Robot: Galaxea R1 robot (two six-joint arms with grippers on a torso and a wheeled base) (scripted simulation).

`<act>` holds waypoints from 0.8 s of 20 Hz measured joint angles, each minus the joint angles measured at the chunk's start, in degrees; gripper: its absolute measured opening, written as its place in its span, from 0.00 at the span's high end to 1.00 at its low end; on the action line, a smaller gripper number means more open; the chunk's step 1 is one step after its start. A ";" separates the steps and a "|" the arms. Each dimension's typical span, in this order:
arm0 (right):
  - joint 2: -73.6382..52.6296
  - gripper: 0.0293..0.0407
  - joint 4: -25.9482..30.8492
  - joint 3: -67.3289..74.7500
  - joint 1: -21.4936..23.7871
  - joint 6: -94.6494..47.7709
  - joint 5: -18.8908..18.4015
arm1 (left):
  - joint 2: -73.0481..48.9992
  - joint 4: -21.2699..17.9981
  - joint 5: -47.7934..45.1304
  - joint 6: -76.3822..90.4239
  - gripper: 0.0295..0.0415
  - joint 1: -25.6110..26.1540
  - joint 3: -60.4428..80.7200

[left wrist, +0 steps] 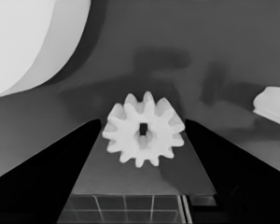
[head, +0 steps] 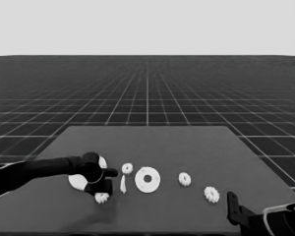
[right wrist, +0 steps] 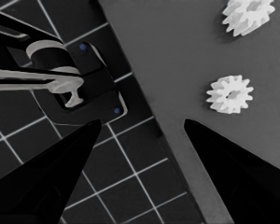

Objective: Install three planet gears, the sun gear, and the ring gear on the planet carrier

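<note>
L pincer [left wrist: 142, 135] open, gear [left wrist: 143, 129] betw fingers, untouched.

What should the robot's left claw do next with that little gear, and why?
Probably close the fingers and pinch it. In the left wrist view the small gear sits flat on the table between the left gripper's open fingers, not yet squeezed. The large round part lies just to the side with nothing on it, so grabbing this gear looks like the next step. The right gripper waits at the table's corner.
</note>
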 joint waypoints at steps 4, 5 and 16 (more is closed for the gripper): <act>0.00 0.19 0.00 0.00 0.00 0.00 0.00 | 0.02 0.05 -0.03 0.02 0.86 0.01 -0.05; 0.00 0.19 0.00 0.00 0.00 0.00 0.00 | 0.02 0.05 -0.03 0.02 0.86 0.01 -0.05; 0.00 0.19 0.00 0.00 0.00 0.00 0.00 | -2.57 -12.15 4.54 -3.92 0.86 -12.87 7.81</act>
